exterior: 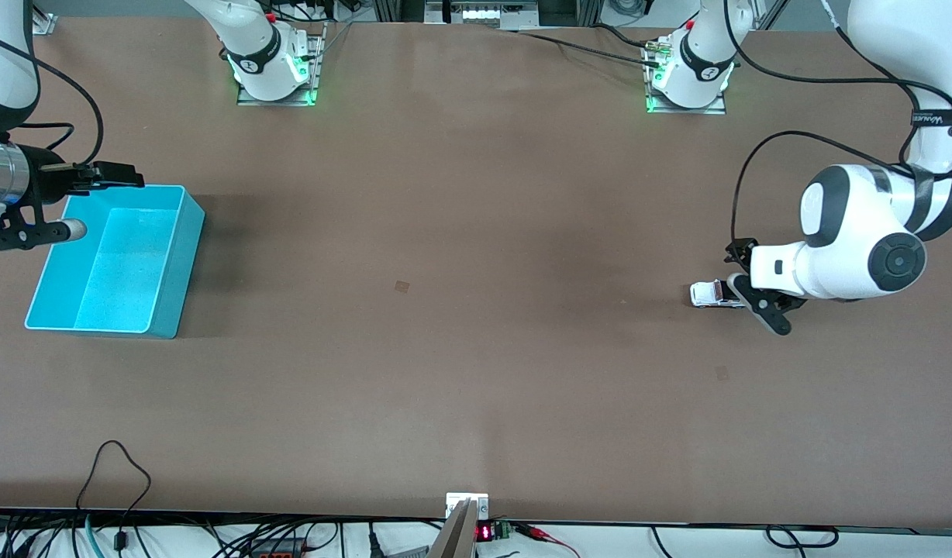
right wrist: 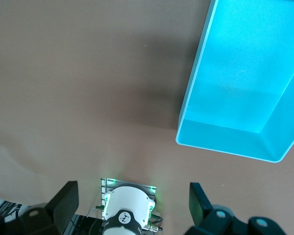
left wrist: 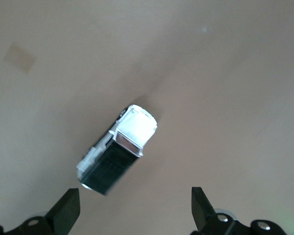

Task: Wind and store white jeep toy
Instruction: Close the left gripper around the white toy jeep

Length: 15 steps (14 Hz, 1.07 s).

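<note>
1. Brown matte table, broad and mostly bare; faint small square marks on its surface.
2. Turquoise bin sits at the right arm's end of the table: rectangular, smooth plastic, open top, nothing visible inside it.
3. White jeep toy rests on its wheels on the table at the left arm's end, well apart from the bin. Bare tabletop lies between the two.
4. Left gripper is well above the table, just beside the toy on the side toward the arm's own end. Fingers are spread wide and hold nothing; in the left wrist view the toy lies ahead of the two black fingertips, not between them.
5. Right gripper hangs over the bin's edge nearest the robot bases, jaws wide, nothing in them. The right wrist view shows the bin and the arm's own base.
6. The toy: small, boxy, glossy white body, a black rectangular roof panel, dark wheels only partly seen.
7. Cables trail along the table edge nearest the front camera.
</note>
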Available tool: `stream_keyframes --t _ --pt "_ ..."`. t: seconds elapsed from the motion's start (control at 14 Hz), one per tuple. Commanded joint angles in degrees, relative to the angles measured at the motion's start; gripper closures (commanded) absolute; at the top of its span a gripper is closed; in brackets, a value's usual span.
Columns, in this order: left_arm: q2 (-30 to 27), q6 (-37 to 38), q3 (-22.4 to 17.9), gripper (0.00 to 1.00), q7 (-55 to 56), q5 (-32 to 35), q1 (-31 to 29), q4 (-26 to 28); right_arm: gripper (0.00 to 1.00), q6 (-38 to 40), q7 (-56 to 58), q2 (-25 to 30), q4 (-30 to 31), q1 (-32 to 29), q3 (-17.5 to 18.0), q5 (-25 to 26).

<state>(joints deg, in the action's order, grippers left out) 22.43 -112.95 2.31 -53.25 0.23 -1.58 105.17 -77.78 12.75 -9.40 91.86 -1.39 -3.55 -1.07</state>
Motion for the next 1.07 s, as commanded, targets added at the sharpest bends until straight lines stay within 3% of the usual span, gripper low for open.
stream_keyframes --t 0.0,0.21,0.5,1.0 --pt "0.16 -4.81 0.24 0.00 -16.65 1.36 -0.36 1.79 0.00 1.58 -0.35 0.09 -1.15 -0.46 0.30 0.37" --pt "0.42 -11.22 0.24 0.00 -30.30 1.27 -0.36 5.03 0.00 1.41 -0.35 0.00 -0.10 -0.46 0.30 0.37" --pt "0.34 -18.35 0.24 0.00 -37.45 1.36 -1.14 10.66 0.00 0.70 -0.35 -0.88 0.25 -0.02 0.38 0.37" --pt "0.86 -23.45 0.24 0.00 -38.25 1.27 -2.64 13.48 0.00 -7.89 -0.44 6.22 13.59 -0.02 0.30 0.46"
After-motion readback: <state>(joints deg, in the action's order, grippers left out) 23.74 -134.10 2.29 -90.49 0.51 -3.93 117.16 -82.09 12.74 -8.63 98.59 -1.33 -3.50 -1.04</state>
